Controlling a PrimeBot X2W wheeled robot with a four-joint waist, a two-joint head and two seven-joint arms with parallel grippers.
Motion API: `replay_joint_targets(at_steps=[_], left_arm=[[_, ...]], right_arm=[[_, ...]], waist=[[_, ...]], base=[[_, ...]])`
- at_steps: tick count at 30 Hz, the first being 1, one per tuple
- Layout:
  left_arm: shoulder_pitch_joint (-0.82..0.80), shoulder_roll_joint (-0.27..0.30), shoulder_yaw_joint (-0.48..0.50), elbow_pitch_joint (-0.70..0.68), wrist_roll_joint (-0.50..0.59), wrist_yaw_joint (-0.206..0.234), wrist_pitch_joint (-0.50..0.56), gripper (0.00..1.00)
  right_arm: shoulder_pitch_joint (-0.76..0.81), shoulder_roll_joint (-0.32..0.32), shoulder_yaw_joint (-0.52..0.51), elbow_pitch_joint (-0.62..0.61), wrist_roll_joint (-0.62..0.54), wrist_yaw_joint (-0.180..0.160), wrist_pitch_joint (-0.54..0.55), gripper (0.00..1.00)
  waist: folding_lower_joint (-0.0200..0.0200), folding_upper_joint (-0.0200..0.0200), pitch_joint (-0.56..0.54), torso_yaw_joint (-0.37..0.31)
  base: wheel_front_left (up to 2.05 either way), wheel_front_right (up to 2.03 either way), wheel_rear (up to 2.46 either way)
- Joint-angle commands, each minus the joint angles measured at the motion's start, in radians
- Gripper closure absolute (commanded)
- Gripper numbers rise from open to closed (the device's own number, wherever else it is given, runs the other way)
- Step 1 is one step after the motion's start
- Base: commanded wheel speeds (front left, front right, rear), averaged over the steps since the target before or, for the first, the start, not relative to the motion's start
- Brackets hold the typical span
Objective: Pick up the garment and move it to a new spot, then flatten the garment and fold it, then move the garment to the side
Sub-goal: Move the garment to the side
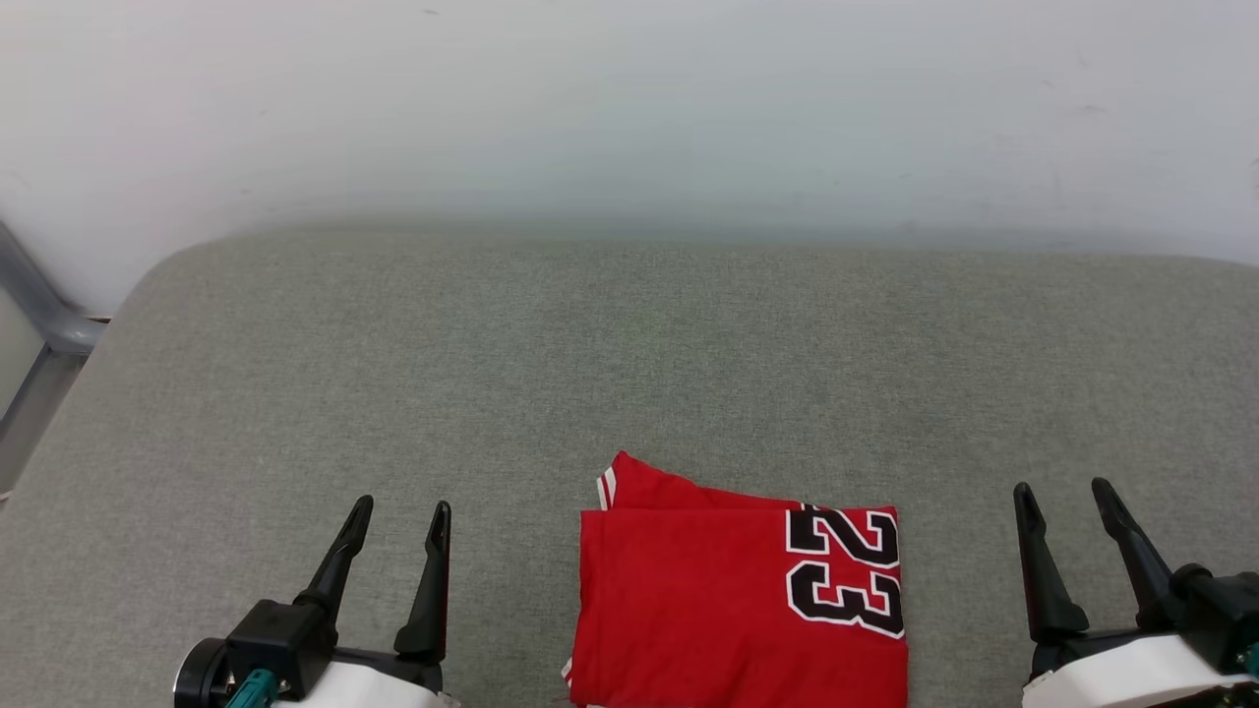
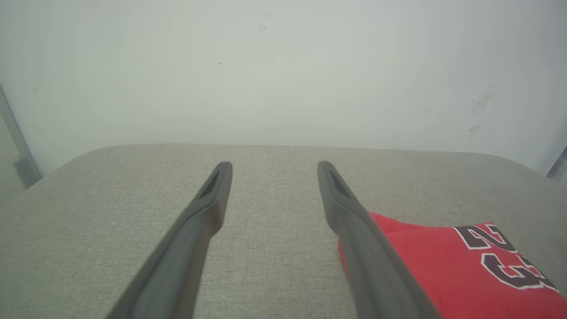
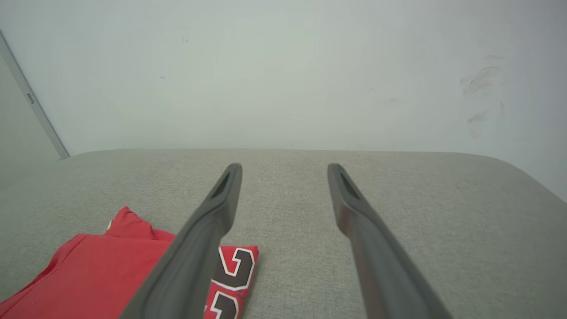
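Grey cushion (image 1: 295, 393) bears the folded garment (image 1: 689, 600), striped trim (image 1: 606, 487) clear in head view.

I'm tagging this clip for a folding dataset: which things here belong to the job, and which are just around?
Job: folded red garment; left pincer, open; right pincer, open; grey padded surface it lies on.
Just around: white wall; grey metal frame at the left edge.

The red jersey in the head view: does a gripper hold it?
No, the folded red jersey lies on the grey cushion between the left gripper and the right gripper, both open and clear of it.
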Motion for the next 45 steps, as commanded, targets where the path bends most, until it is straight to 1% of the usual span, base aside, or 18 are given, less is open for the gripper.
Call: replay_joint_targets(at_steps=[1, 4, 6, 8, 11, 14, 19, 21, 24, 26, 29, 32, 35, 41, 42, 43, 44, 45], left_arm=[[0.004, 0.003, 0.000, 0.000, 0.007, -0.002, -0.002, 0.00], [0.002, 0.003, 0.000, 0.001, 0.008, -0.003, -0.002, 0.00], [-0.002, 0.003, 0.000, 0.001, 0.010, -0.003, -0.002, 0.00], [-0.006, 0.002, -0.004, -0.001, 0.011, -0.002, -0.002, 0.00], [-0.012, 0.004, -0.012, -0.004, 0.012, -0.003, -0.002, 0.00], [-0.016, 0.006, -0.016, -0.004, 0.009, -0.003, -0.002, 0.00], [-0.035, 0.011, -0.028, 0.001, 0.014, -0.003, -0.002, 0.00], [-0.046, 0.013, -0.039, 0.005, 0.017, -0.003, -0.002, 0.00], [-0.065, 0.010, -0.049, 0.011, 0.016, -0.003, -0.002, 0.00], [-0.078, 0.006, -0.054, 0.012, 0.013, -0.003, -0.002, 0.00], [-0.090, 0.004, -0.060, 0.017, 0.011, -0.003, -0.002, 0.00], [-0.101, 0.006, -0.058, 0.019, 0.008, -0.003, -0.002, 0.00], [-0.109, 0.008, -0.058, 0.020, 0.007, -0.003, -0.002, 0.00], [-0.120, 0.007, -0.062, 0.023, 0.005, -0.003, -0.002, 0.00], [-0.122, 0.007, -0.061, 0.024, 0.005, -0.003, -0.002, 0.00], [-0.123, 0.008, -0.060, 0.024, 0.006, -0.003, -0.002, 0.00], [-0.124, 0.008, -0.060, 0.025, 0.006, -0.003, -0.002, 0.00], [-0.125, 0.009, -0.059, 0.026, 0.006, -0.003, -0.002, 0.00]], right_arm=[[0.002, 0.004, 0.000, 0.004, -0.009, -0.001, 0.001, 0.00], [-0.002, 0.007, 0.004, 0.010, -0.011, -0.001, 0.008, 0.00], [-0.002, 0.001, 0.017, 0.019, -0.005, -0.001, 0.041, 0.00], [-0.006, -0.001, 0.020, 0.019, 0.014, -0.001, 0.083, 0.00], [-0.023, -0.021, 0.039, 0.008, 0.032, -0.001, 0.186, 0.00], [-0.042, -0.044, 0.072, -0.012, 0.057, -0.001, 0.344, 0.00], [-0.088, -0.074, 0.124, -0.041, 0.112, -0.001, 0.742, 0.00], [-0.113, -0.085, 0.140, -0.063, 0.116, -0.001, 0.875, 0.00], [-0.136, -0.076, 0.138, -0.076, 0.130, -0.001, 1.028, 0.00], [-0.148, -0.062, 0.126, -0.070, 0.136, -0.001, 1.099, 0.00], [-0.164, -0.053, 0.104, -0.046, 0.107, -0.001, 1.150, 0.00], [-0.166, -0.023, 0.086, -0.011, 0.085, -0.001, 1.166, 0.00], [-0.165, -0.003, 0.081, 0.030, 0.075, -0.001, 1.164, 0.00], [-0.158, 0.027, 0.111, 0.126, 0.060, -0.001, 1.149, 0.00], [-0.156, 0.028, 0.123, 0.140, 0.057, -0.001, 1.147, 0.31], [-0.155, 0.028, 0.130, 0.151, 0.056, 0.000, 1.140, 0.76], [-0.155, 0.027, 0.140, 0.157, 0.054, 0.000, 1.132, 1.00], [-0.157, 0.022, 0.148, 0.160, 0.051, 0.000, 1.122, 1.00]], waist=[[0.0000, 0.0000, 0.000, -0.003], [0.0000, 0.0000, 0.000, -0.005], [0.0000, 0.0000, 0.000, -0.006], [0.0000, 0.0000, 0.002, -0.005], [0.0000, 0.0000, 0.013, 0.000], [0.0000, 0.0000, 0.028, 0.008], [0.0000, 0.0000, 0.066, 0.021], [0.0000, 0.0000, 0.080, 0.034], [0.0000, 0.0000, 0.102, 0.057], [0.0000, 0.0000, 0.116, 0.074], [0.0000, 0.0000, 0.136, 0.101], [0.0000, 0.0000, 0.154, 0.124], [0.0000, 0.0000, 0.168, 0.139], [0.0000, 0.0000, 0.184, 0.155], [0.0000, 0.0000, 0.184, 0.156], [0.0000, 0.0000, 0.185, 0.156], [0.0000, 0.0000, 0.184, 0.155], [0.0000, 0.0000, 0.182, 0.155]], base=[[0.00, 0.00, 0.00], [0.00, 0.00, 0.00], [0.00, 0.00, 0.00], [0.00, 0.00, 0.00], [0.00, 0.00, 0.00], [0.00, 0.00, 0.00], [0.00, 0.00, 0.00], [0.00, 0.00, 0.00], [0.00, 0.00, 0.00], [0.00, 0.00, 0.00], [0.00, 0.00, 0.00], [0.00, 0.00, 0.00], [0.00, 0.00, 0.00], [0.00, 0.00, 0.00], [0.00, 0.00, 0.00], [0.00, 0.00, 0.00], [0.00, 0.00, 0.00], [0.00, 0.00, 0.00]])
